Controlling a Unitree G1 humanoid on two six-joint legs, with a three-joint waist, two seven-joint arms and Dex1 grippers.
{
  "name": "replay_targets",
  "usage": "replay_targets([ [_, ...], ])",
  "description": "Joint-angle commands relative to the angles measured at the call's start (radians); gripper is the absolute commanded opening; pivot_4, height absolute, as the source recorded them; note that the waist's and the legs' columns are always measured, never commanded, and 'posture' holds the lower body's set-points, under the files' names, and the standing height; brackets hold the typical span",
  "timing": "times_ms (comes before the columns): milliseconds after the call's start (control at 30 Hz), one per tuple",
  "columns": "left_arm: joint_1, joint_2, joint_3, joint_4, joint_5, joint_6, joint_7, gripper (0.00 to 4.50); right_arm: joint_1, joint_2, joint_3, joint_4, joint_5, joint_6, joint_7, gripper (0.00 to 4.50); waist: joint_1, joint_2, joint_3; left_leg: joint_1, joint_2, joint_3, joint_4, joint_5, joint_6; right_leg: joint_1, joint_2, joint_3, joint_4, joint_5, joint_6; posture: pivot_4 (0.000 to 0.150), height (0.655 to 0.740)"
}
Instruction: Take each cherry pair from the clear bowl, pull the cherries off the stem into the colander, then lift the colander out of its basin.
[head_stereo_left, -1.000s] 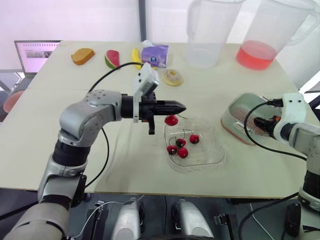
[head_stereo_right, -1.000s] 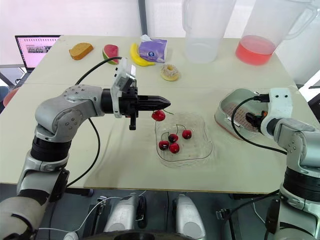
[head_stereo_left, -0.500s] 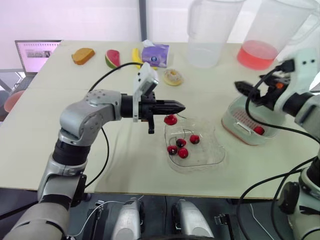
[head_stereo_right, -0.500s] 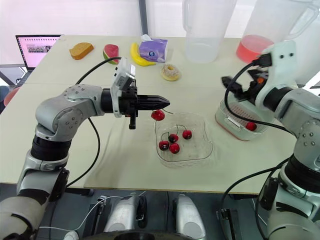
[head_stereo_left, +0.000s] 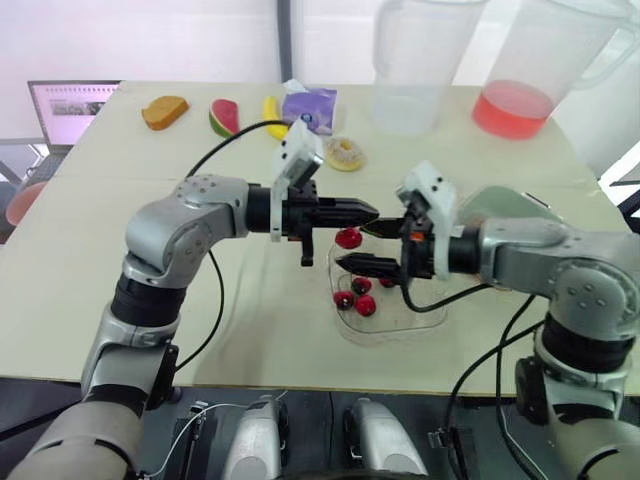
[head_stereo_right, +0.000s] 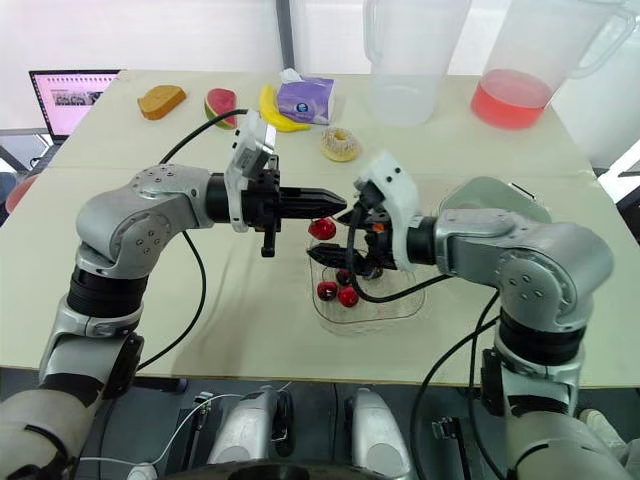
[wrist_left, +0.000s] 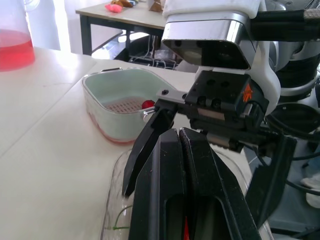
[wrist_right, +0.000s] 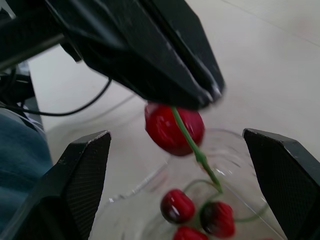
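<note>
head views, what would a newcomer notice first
The left gripper pinches a stem with one red cherry dangling over the rim of the clear bowl. The right gripper faces it, open, its fingers flanking that cherry.

Left gripper (head_stereo_left: 370, 211) points toward 3 o'clock, fingers pressed together; right gripper (head_stereo_left: 357, 246) faces it, pointing toward 9 o'clock, fingers spread wide.

Beige desk (head_stereo_right: 250, 330): clear bowl (head_stereo_right: 400, 305) front-centre, basin (head_stereo_right: 500, 192) to its right. Along the far edge: bread slice (head_stereo_right: 163, 100), watermelon slice (head_stereo_right: 220, 103), banana (head_stereo_right: 268, 108), purple tissue pack (head_stereo_right: 306, 100), clear pitcher (head_stereo_right: 405, 70), red-liquid pitcher (head_stereo_right: 520, 70). Donut (head_stereo_right: 340, 144) sits just in front of the tissue pack.
</note>
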Motion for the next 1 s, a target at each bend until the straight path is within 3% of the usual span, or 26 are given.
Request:
replay_targets([
  [33, -0.019, -0.003, 0.014, -0.018, -0.009, -0.02, -0.003, 0.0, -0.027, 0.016, -0.01, -0.006, 0.014, -0.018, -0.011, 4.49, 0.0, 0.0, 0.0, 0.0, 0.0, 0.0, 0.0, 0.0, 0.0, 0.0, 0.0, 0.0, 0.0, 0.0, 0.0, 0.15, 0.74],
  [300, -0.018, -0.004, 0.022, -0.032, -0.018, -0.01, 0.005, 0.0, -0.013, 0.015, 0.02, 0.001, -0.001, -0.037, -0.028, 4.49, -0.002, 0.0, 0.0, 0.0, 0.0, 0.0, 0.0, 0.0, 0.0, 0.0, 0.0, 0.0, 0.0, 0.0, 0.0, 0.15, 0.74],
  [400, -0.019, -0.005, 0.023, -0.032, -0.021, -0.007, 0.007, 0.0, -0.005, 0.006, 0.041, 0.01, -0.018, -0.058, -0.036, 3.69, -0.003, 0.0, 0.0, 0.0, 0.0, 0.0, 0.0, 0.0, 0.0, 0.0, 0.0, 0.0, 0.0, 0.0, 0.0, 0.15, 0.74],
  [567, -0.019, -0.003, 0.024, -0.032, -0.023, -0.005, 0.01, 0.0, 0.002, -0.002, 0.049, 0.018, -0.02, -0.076, -0.041, 1.09, -0.002, 0.0, 0.0, 0.0, 0.0, 0.0, 0.0, 0.0, 0.0, 0.0, 0.0, 0.0, 0.0, 0.0, 0.0, 0.15, 0.74],
  [633, -0.019, -0.002, 0.024, -0.033, -0.023, -0.003, 0.012, 0.0, 0.003, -0.004, 0.05, 0.015, -0.014, -0.075, -0.04, 0.52, -0.002, 0.0, 0.0, 0.0, 0.0, 0.0, 0.0, 0.0, 0.0, 0.0, 0.0, 0.0, 0.0, 0.0, 0.0, 0.15, 0.74],
  [833, -0.015, -0.002, 0.024, -0.037, -0.029, -0.003, 0.019, 0.0, 0.018, -0.028, 0.051, 0.004, -0.005, -0.048, -0.039, 0.47, -0.002, 0.0, 0.0, 0.0, 0.0, 0.0, 0.0, 0.0, 0.0, 0.0, 0.0, 0.0, 0.0, 0.0, 0.0, 0.15, 0.74],
  [1000, -0.012, 0.0, 0.028, -0.038, -0.032, -0.003, 0.024, 0.0, 0.132, -0.103, 0.069, -0.009, -0.02, -0.037, -0.036, 0.47, 0.0, -0.001, 0.0, 0.0, 0.0, 0.0, 0.0, 0.0, 0.001, 0.0, 0.0, 0.0, -0.001, 0.0, 0.0, 0.15, 0.74],
])
